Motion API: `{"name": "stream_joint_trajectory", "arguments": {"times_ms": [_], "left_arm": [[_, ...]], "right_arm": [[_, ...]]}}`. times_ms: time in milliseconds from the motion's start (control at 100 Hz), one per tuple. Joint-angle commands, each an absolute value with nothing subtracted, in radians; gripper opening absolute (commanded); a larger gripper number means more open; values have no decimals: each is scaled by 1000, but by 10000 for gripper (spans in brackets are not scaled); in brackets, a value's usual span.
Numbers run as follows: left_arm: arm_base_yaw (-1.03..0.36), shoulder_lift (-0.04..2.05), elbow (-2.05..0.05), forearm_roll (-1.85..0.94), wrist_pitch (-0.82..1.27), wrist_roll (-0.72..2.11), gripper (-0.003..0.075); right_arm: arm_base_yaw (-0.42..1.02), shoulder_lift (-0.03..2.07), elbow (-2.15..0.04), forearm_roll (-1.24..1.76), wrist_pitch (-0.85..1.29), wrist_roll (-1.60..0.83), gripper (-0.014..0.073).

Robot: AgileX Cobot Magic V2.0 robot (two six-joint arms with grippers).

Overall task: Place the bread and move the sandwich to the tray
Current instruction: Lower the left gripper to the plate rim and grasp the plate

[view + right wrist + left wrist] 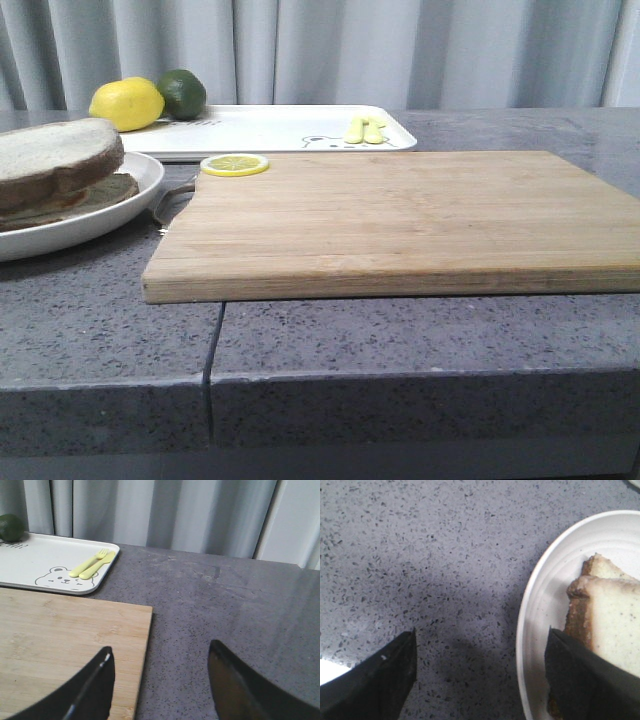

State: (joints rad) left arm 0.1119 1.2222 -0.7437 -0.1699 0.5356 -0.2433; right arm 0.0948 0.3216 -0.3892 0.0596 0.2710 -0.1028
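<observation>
The sandwich sits on a round white plate at the left: a thick brown-crusted bread slice lies on top of a flatter slice. In the left wrist view my left gripper is open and empty. One finger hangs over the plate right beside the sandwich; the other is over bare counter. The white tray lies at the back. My right gripper is open and empty, straddling the cutting board's edge. Neither gripper shows in the front view.
A wooden cutting board fills the middle, with a lemon slice on its far left corner. A lemon, a lime and yellow cutlery lie on the tray. A metal utensil lies between plate and board.
</observation>
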Motion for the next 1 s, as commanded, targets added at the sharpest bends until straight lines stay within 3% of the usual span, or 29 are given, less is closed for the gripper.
{"name": "stream_joint_trajectory", "arguments": {"times_ms": [0,730,820,990], "left_arm": [[113,1215,-778,-190,482,-227,492],[113,1287,-778,-203,446,-203,490],[113,1287,-778,-203,445,-203,437],[113,1287,-778,-207,443,-203,249]], "right_arm": [[89,326,-416,49,191,-102,427],[89,326,-416,49,191,-102,427],[89,326,-416,49,191,-102,427],[89,326,-416,49,191,-102,427]]}}
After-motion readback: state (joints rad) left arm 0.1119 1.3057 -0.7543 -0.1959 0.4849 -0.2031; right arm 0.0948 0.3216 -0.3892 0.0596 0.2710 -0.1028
